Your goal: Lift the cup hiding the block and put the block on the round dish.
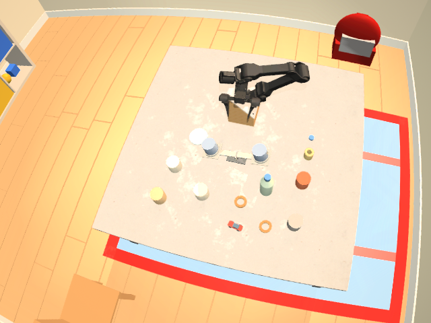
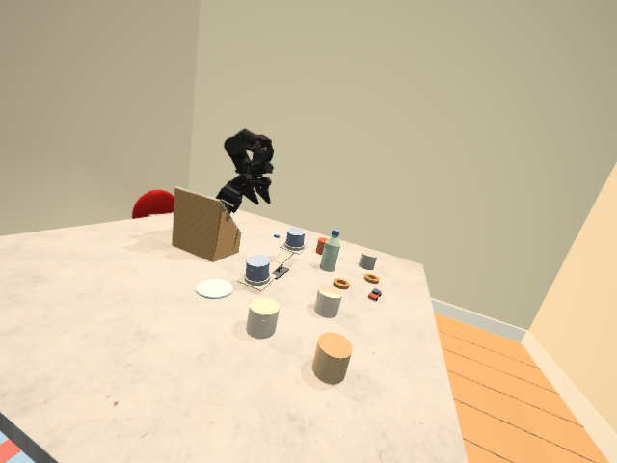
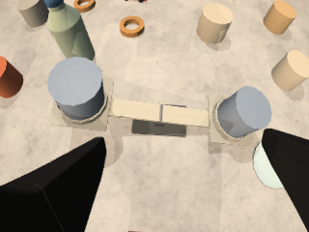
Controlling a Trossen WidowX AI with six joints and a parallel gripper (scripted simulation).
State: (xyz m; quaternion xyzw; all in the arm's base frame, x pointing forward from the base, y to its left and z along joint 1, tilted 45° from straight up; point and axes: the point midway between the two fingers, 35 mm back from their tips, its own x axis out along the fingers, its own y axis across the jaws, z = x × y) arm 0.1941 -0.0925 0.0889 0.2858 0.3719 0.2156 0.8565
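A balance [image 1: 243,155] [image 2: 284,257] [image 3: 137,109] bears two upright blue-grey cups. The dish-side cup [image 1: 209,146] [image 2: 257,269] [image 3: 243,112] stands on one end, the bottle-side cup [image 1: 259,152] [image 2: 295,238] [image 3: 77,87] on the other. The dish-side end seems slightly lower. No block shows; what is under the cups is hidden. The pale round dish [image 1: 197,136] [image 2: 214,288] [image 3: 263,166] lies bare beside the dish-side end. My gripper [image 1: 238,120] [image 2: 263,203] [image 3: 187,141] is open and empty, high above the table and back from the balance, facing it.
A wooden wedge-shaped box [image 2: 194,224] stands near the arm. A green bottle [image 1: 266,186] [image 2: 329,255] [image 3: 72,34] stands close to the bottle-side cup. Pale cylinders [image 1: 173,163] [image 1: 201,191], a yellow cylinder [image 1: 157,195], a red cylinder [image 1: 303,180], orange rings [image 1: 240,206] and a toy car [image 1: 235,225] stand around.
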